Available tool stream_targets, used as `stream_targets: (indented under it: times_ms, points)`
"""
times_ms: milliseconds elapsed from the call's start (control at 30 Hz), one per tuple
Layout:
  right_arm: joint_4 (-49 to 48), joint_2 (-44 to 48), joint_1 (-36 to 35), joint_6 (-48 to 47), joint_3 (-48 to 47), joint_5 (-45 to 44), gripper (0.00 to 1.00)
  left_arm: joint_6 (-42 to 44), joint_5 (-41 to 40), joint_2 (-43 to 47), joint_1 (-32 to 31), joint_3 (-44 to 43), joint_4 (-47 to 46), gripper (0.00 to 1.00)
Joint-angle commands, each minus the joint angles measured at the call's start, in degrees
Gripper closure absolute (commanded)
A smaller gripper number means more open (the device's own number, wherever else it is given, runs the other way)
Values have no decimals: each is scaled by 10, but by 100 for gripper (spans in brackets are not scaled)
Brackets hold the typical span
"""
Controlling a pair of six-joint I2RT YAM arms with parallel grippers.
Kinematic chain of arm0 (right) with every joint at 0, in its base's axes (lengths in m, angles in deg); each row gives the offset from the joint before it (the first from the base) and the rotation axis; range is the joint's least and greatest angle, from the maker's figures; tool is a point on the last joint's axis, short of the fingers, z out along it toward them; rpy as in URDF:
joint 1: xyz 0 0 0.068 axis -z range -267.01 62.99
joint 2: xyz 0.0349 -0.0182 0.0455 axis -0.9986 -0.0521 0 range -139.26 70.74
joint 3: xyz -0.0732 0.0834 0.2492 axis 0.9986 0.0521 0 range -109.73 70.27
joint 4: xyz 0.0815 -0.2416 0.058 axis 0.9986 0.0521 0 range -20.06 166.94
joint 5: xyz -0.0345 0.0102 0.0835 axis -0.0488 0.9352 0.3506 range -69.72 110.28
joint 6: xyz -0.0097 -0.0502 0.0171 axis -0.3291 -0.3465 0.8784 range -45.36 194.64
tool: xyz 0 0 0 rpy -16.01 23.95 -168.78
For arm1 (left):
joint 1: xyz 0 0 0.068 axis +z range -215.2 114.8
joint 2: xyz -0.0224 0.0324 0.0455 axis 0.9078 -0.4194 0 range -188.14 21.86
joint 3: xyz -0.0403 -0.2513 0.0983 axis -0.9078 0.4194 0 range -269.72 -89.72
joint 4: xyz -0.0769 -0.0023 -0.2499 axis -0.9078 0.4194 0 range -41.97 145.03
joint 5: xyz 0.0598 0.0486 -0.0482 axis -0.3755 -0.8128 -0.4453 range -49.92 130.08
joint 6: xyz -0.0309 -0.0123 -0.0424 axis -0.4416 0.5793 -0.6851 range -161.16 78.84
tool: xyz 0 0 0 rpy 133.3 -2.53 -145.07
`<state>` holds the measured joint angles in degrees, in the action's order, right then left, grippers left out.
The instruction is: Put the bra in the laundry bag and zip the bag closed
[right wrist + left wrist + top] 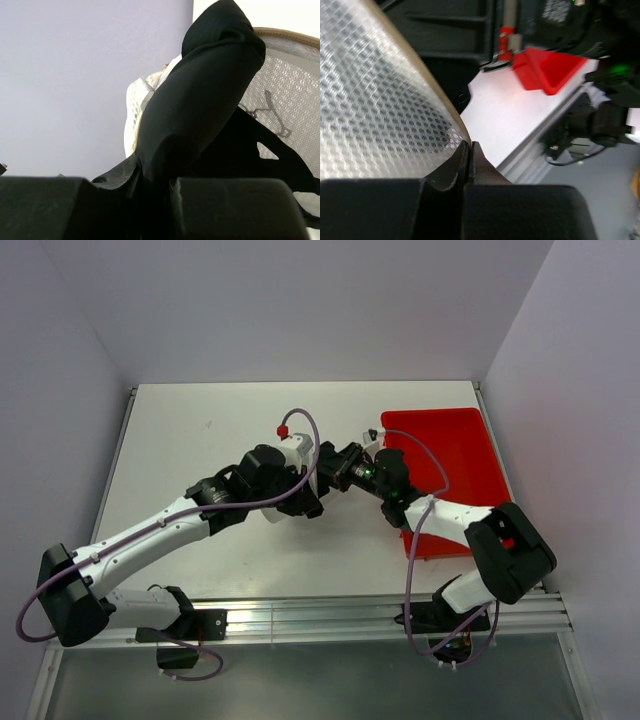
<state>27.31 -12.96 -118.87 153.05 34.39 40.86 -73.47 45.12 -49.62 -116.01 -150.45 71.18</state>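
In the left wrist view the white mesh laundry bag fills the upper left, and its tan rim runs down into my left gripper, which is shut on that rim. In the right wrist view my right gripper is shut on a fold of the black bra, which rises against the bag's mesh and its tan zipper edge. From above, both grippers, left and right, meet above the table's middle. The bag and bra are mostly hidden between them.
The red tray lies at the table's right, just behind the right arm; it also shows in the left wrist view. The table's near aluminium rail runs along the front. White walls enclose the table on three sides.
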Motion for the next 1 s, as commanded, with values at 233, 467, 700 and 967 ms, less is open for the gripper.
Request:
stream_targets:
  times_ms: [233, 467, 700, 967]
  points:
    - [-8, 61, -29, -28, 4, -77, 100, -24, 153, -18, -7, -38, -136, 100]
    - [-106, 55, -33, -29, 56, -37, 100, -20, 201, -16, 46, -48, -189, 100]
    - [-275, 14, -32, -39, 80, 62, 100, 19, 244, 3, 121, -69, -134, 100]
    - [-567, -126, -33, 78, 34, 177, 100, 44, 299, -9, 134, -67, -131, 100]
